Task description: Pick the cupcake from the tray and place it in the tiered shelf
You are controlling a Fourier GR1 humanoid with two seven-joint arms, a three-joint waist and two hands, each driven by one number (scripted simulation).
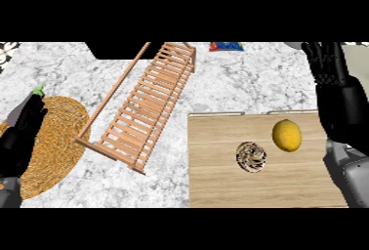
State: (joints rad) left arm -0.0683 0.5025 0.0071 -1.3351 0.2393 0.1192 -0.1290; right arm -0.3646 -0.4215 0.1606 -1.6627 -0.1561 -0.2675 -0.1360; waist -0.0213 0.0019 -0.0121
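Wooden tray sits closest to me at lower right, and on it I see the cupcake lying near the middle with a lemon just beside it, neither touched by a hand. My left hand rests closed over a woven mat at the left edge, holding an eggplant, while my right hand reaches up the right side, fingers straight and empty. Farther off, the slatted tiered shelf lies across the marble counter, with a blue packet beyond
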